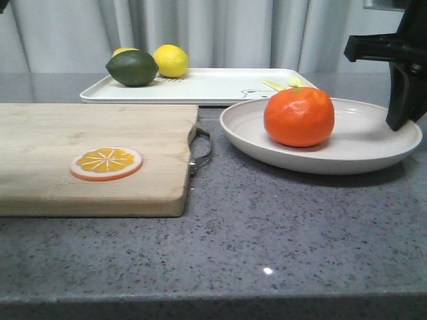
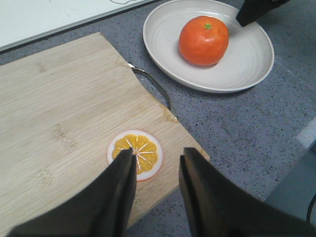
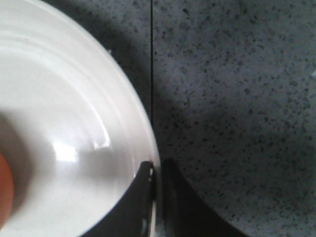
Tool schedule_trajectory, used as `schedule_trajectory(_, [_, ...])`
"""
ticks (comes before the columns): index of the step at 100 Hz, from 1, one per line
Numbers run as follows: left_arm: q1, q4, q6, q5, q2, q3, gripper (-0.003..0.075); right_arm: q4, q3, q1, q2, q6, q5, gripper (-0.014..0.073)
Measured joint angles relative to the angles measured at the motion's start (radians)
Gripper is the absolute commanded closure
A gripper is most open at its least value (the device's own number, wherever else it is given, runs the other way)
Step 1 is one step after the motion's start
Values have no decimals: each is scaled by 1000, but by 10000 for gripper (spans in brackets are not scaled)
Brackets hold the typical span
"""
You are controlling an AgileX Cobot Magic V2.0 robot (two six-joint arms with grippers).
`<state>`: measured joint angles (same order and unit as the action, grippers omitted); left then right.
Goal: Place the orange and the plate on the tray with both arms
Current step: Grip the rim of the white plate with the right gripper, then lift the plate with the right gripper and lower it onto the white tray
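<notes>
In the front view the right gripper (image 1: 400,123) ran off the right edge, a fingertip in view over the plate's right side. At upper centre-left, a yellow fruit (image 1: 125,51) sat mostly hidden behind the lime (image 1: 132,69). The right wrist view cropped the orange (image 3: 5,190) to a blurred sliver at lower left.

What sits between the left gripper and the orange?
In the left wrist view: the orange slice on the cutting board, the board's metal handle, bare counter, then the plate rim before the orange.
</notes>
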<state>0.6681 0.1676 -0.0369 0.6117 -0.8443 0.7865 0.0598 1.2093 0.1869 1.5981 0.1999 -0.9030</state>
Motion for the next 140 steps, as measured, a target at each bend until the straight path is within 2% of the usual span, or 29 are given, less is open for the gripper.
schedule_trajectory(25, [0, 0, 0, 0, 0, 0, 512, 42, 16, -28, -2, -22, -18, 657])
schedule_trajectory(53, [0, -2, 0, 0, 0, 0, 512, 227, 144, -79, 5, -169, -50, 657])
schedule_trajectory(102, [0, -2, 0, -2, 0, 0, 512, 263, 601, -51, 339, -189, -151, 657])
schedule_trajectory(140, [0, -10, 0, -8, 0, 0, 512, 272, 1064, -42, 609, -130, -280, 657])
